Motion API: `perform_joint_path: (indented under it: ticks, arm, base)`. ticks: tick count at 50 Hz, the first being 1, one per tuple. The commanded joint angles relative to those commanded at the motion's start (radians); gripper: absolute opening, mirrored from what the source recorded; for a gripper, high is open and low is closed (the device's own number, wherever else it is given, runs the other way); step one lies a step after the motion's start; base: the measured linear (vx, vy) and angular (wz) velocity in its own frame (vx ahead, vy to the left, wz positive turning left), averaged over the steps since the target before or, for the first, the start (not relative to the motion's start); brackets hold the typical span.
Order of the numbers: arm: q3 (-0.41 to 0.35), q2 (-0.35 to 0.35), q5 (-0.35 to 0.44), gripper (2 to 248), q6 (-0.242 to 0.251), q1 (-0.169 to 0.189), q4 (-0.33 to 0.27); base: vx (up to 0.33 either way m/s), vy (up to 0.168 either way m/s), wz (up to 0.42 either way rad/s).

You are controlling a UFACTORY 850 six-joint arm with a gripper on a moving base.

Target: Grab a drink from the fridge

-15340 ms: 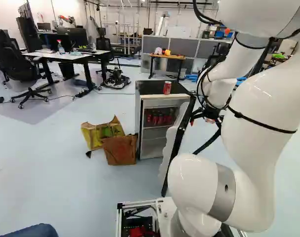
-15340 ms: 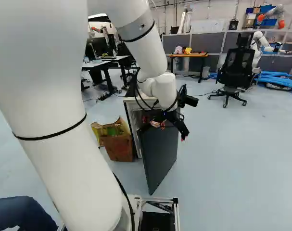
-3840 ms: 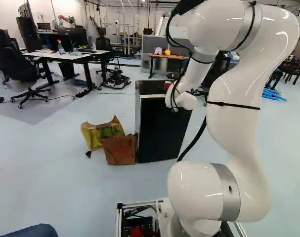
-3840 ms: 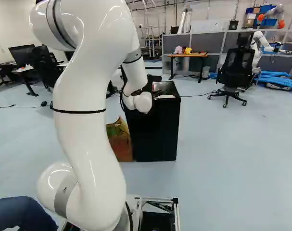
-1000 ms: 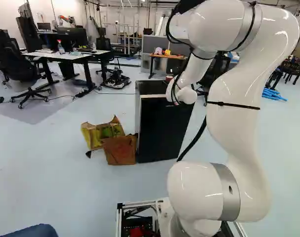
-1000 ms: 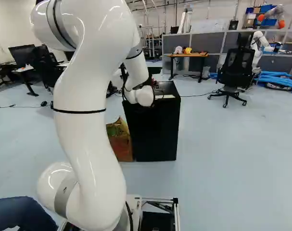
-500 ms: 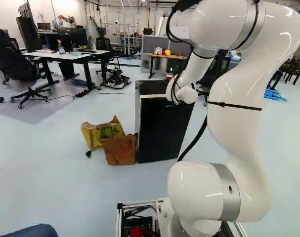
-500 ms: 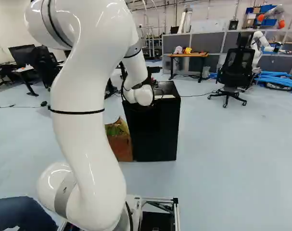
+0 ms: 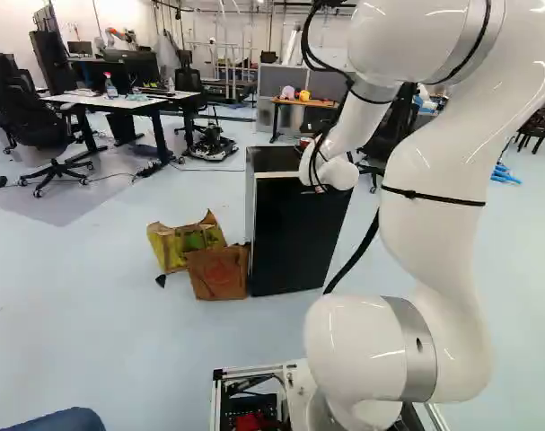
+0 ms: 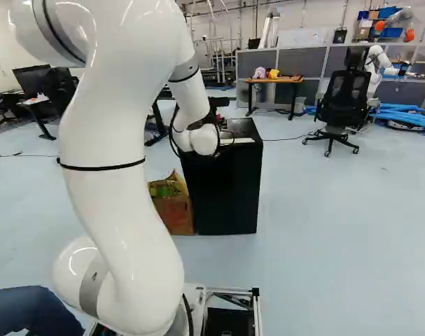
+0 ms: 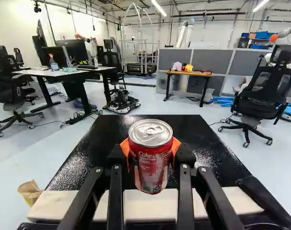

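Note:
In the right base view my gripper [image 10: 222,121] is mostly hidden behind the wrist, above the black fridge [image 10: 226,185]. Seen from the wrist, the gripper [image 11: 151,165] is shut on a red drink can [image 11: 150,165], its orange pads pressed to two sides. The can is upright, lid up, over the glossy fridge top [image 11: 95,148]; whether its base touches the top I cannot tell. A bit of red can [image 9: 305,141] shows beside the wrist in the left base view. The fridge door [image 9: 294,238] is closed, hiding the inside.
A yellow bag [image 9: 184,244] and a brown carton [image 9: 218,272] stand against the fridge's side. Farther off are a white desk [image 9: 119,101], an orange table [image 10: 275,80] and an office chair [image 10: 345,98]. Another robot [image 10: 380,63] stands at the back.
Earlier the fridge door stood open and a can stood on top; now the door is closed and my gripper holds a can. Lately the upper arm has swung outward, the wrist shifting slightly. The base stays put.

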State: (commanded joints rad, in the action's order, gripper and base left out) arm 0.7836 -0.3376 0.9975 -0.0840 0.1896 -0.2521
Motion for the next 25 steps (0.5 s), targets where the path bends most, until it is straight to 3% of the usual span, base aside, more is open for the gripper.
perform_joint_path:
  ticks: [25]
  arm:
    - [-0.165,0.146,-0.029,100,0.020,-0.045,0.060]
  base:
    - [0.000,0.000,0.000]
